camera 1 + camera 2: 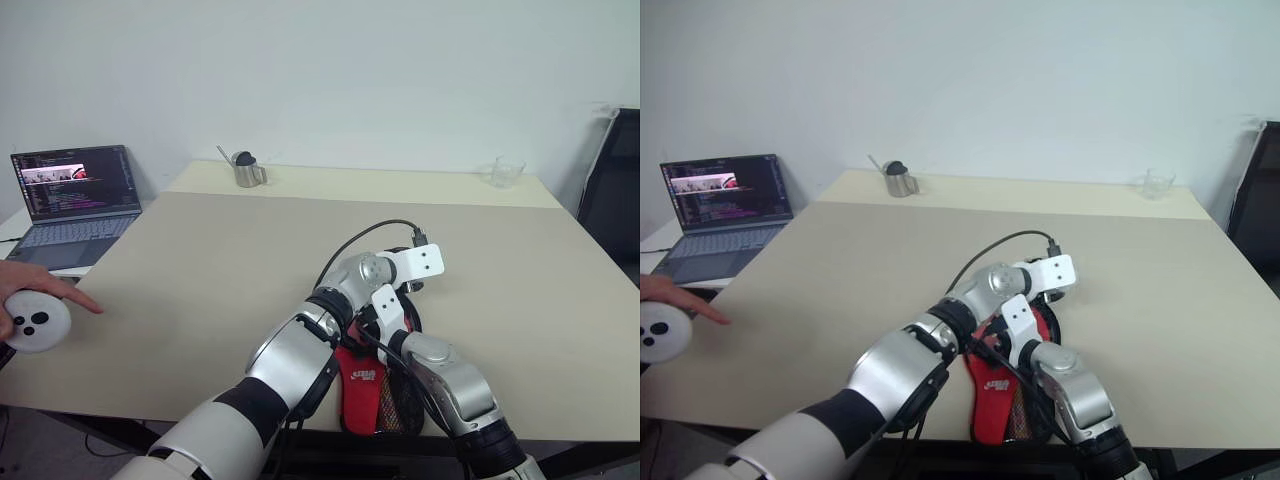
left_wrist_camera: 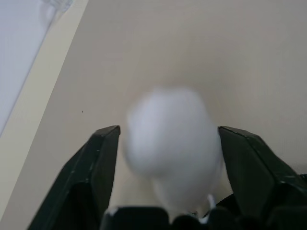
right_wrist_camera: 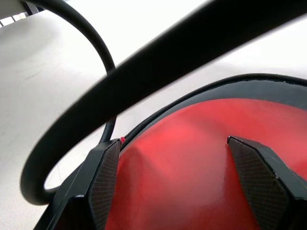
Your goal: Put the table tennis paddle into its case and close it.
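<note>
Both end effectors (fingers apart) [image 2: 168, 139] [image 3: 168, 158], over case [image 1: 362, 395]

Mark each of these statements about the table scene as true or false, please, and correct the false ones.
1. The left tool has its fingers spread apart. True.
2. The case lies at the far edge of the table, beside the metal pitcher. False: it lies at the near edge, under the robot's arms; the metal pitcher stands at the far side.
3. An open laptop sits off the table's left side. True.
4. The right tool is closed tightly on a cable. False: its fingers stand wide apart over the red face of the table tennis paddle.
5. A person's hand rests near a round white device. True.
</note>
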`<state>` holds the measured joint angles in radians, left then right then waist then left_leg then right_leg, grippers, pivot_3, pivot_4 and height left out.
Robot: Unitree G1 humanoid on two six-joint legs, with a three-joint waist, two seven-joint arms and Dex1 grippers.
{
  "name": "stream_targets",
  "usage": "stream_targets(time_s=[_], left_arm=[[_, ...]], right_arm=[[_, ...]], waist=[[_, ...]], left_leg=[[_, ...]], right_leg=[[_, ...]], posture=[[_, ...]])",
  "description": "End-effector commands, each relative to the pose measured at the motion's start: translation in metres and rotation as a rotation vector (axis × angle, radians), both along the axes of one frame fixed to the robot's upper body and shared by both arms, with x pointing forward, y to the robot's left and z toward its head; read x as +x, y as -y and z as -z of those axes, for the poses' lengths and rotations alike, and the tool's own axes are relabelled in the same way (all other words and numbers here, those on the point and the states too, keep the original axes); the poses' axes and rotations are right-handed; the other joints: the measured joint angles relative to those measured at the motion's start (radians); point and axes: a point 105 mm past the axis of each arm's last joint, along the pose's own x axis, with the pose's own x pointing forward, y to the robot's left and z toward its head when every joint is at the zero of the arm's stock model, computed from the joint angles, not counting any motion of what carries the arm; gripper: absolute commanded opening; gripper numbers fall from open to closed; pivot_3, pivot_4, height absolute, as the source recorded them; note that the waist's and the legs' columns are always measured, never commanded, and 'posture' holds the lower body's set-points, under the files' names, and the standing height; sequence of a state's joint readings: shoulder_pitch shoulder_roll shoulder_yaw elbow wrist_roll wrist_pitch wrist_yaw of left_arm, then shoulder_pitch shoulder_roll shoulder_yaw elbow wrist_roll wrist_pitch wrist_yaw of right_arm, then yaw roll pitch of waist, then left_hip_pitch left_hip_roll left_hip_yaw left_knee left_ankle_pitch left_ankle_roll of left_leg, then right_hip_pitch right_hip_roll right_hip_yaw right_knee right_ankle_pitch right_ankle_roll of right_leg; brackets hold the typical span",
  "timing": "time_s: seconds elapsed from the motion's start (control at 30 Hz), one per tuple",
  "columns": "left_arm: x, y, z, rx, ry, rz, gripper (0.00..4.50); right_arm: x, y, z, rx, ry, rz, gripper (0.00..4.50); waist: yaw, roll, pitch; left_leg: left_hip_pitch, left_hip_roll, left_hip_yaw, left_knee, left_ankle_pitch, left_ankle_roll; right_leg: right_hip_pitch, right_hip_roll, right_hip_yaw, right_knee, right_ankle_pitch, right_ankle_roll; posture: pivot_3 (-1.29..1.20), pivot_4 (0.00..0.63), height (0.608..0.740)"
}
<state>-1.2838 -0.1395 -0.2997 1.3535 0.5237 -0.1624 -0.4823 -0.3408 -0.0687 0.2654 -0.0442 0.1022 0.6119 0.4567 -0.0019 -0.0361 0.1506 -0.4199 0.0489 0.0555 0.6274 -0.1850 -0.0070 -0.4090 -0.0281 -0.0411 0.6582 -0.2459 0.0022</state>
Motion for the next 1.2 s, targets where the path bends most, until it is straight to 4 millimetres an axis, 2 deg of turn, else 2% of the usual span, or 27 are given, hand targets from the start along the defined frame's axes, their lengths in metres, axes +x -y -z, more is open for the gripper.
stream_targets(time_s=[0.03,0.13,0.27,0.37,0.5,0.6,0.67,0.77,1.0,1.2], left_arm=[[-0.068,0.070,0.035,0.043,-0.091,0.264,3.38],[-0.066,0.065,0.036,0.048,-0.109,0.264,3.38],[-0.056,0.059,0.020,-0.025,-0.132,0.247,3.38],[-0.050,0.061,-0.013,-0.159,-0.171,0.265,3.38],[-0.039,0.057,-0.073,-0.387,-0.228,0.280,3.38],[-0.030,0.036,-0.121,-0.494,-0.226,0.337,3.38],[-0.023,0.018,-0.135,-0.500,-0.206,0.340,3.38],[-0.007,-0.013,-0.136,-0.451,-0.145,0.283,3.38],[0.011,-0.060,-0.139,-0.486,-0.141,0.191,3.38],[0.014,-0.091,-0.121,-0.466,-0.176,0.165,3.38]], right_arm=[[0.003,-0.014,0.015,-0.046,-0.112,-0.017,3.90],[0.003,-0.013,0.015,-0.051,-0.109,-0.019,3.90],[0.009,-0.006,0.009,-0.069,-0.078,-0.019,3.90],[0.015,0.000,0.001,-0.074,-0.055,-0.023,3.90],[0.017,0.005,-0.012,-0.081,-0.022,-0.053,3.90],[0.016,0.014,-0.024,-0.086,0.004,-0.073,3.90],[0.012,0.021,-0.029,-0.100,0.018,-0.101,3.90],[0.004,0.032,-0.037,-0.129,0.044,-0.158,3.90],[0.002,0.052,-0.048,-0.151,0.073,-0.169,3.90],[0.009,0.065,-0.054,-0.118,0.084,-0.105,3.90]], waist=[[0.000,0.000,0.000],[0.000,0.000,0.000],[-0.001,0.000,0.000],[-0.005,0.000,0.003],[-0.005,0.002,0.013],[-0.004,0.001,0.024],[-0.004,0.002,0.025],[-0.004,0.002,0.025],[-0.012,0.002,0.027],[-0.017,0.002,0.027]], left_leg=[[0.000,0.000,0.000,0.000,0.000,0.000],[0.000,0.000,0.000,0.000,0.000,0.000],[0.001,0.000,0.000,-0.001,-0.001,-0.001],[0.000,0.000,0.000,-0.001,-0.001,-0.001],[-0.012,0.000,0.000,0.000,0.000,0.000],[-0.017,-0.001,0.001,0.001,0.000,0.000],[-0.017,-0.001,0.002,0.000,-0.001,-0.001],[-0.017,-0.001,0.003,0.000,-0.002,-0.001],[-0.016,-0.001,0.003,0.000,-0.003,0.000],[-0.015,0.000,0.003,0.001,-0.003,0.000]], right_leg=[[0.000,0.000,0.000,0.000,0.000,0.000],[0.000,0.000,0.000,0.000,0.000,0.000],[0.000,0.000,0.000,-0.001,0.000,0.000],[0.000,0.000,0.000,-0.001,0.000,0.000],[-0.012,0.003,0.000,0.002,0.001,0.002],[-0.017,0.004,0.001,0.002,0.001,0.002],[-0.017,0.004,0.001,0.002,0.000,0.003],[-0.016,0.004,0.000,0.001,-0.002,0.004],[-0.016,0.005,0.001,0.003,-0.002,0.004],[-0.016,0.005,0.002,0.005,-0.002,0.004]], posture=[[0.00,0.150,0.740],[0.00,0.150,0.740],[0.00,0.150,0.740],[0.00,0.150,0.740],[0.00,0.150,0.740],[0.00,0.150,0.740],[0.00,0.150,0.740],[0.00,0.150,0.740],[0.00,0.150,0.740],[0.00,0.150,0.740]])
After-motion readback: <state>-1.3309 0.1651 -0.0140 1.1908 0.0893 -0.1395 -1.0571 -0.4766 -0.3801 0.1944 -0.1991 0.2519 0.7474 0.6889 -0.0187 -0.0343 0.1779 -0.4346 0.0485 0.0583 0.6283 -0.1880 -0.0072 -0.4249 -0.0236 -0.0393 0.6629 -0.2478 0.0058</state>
